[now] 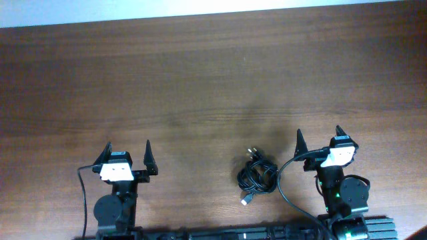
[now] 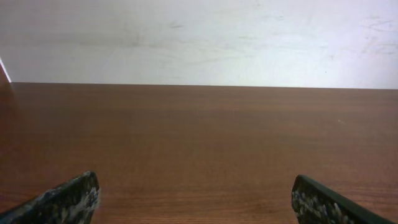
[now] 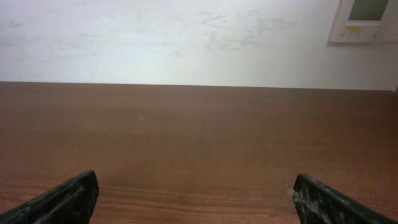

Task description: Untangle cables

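The cables (image 1: 256, 176) lie bunched in a small black knot on the wooden table near the front edge, with one plug sticking out at the back and another at the front left. My left gripper (image 1: 127, 148) is open and empty, well to the left of the knot. My right gripper (image 1: 319, 135) is open and empty, just right of the knot. In the left wrist view the left gripper (image 2: 195, 196) shows only bare table between its fingertips. The right gripper (image 3: 196, 194) shows the same in the right wrist view. The cables are out of both wrist views.
The brown wooden table (image 1: 200, 87) stretches back to a white wall (image 2: 199, 37). A wall-mounted white panel (image 3: 364, 18) shows at the upper right of the right wrist view. Thicker black arm cables run beside each arm base, one (image 1: 283, 190) next to the knot.
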Tool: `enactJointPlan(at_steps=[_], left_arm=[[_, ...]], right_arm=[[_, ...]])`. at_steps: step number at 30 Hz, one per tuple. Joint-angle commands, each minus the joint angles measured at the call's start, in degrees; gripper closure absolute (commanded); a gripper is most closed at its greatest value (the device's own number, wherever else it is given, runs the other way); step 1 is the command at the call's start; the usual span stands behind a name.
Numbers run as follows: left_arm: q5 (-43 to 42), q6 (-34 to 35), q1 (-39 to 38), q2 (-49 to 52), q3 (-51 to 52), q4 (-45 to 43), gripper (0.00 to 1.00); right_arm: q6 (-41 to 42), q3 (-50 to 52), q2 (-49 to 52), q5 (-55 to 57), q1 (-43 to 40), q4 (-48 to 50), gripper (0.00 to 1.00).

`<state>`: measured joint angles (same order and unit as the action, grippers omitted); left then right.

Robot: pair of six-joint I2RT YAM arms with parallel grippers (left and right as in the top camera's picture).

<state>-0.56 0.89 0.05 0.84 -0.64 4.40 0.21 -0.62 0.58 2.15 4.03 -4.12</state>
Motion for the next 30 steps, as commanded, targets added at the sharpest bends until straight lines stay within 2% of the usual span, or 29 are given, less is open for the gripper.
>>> enactJointPlan(at_steps=[1, 26, 30], left_arm=[[0.81, -1.14, 0.26, -0.55, 0.15, 0.42, 0.01], [-0.09, -1.07, 0.26, -0.44, 0.09, 0.42, 0.01], [-0.07, -0.7, 0.28, 0.79, -4.98, 7.5, 0.01]], right_arm=[[0.04, 0.31, -0.22, 0.92, 0.09, -0.39, 0.01], [0.04, 0.31, -0.22, 0.92, 0.09, -0.39, 0.01], [0.04, 0.31, -0.22, 0.92, 0.09, -0.39, 0.01]])
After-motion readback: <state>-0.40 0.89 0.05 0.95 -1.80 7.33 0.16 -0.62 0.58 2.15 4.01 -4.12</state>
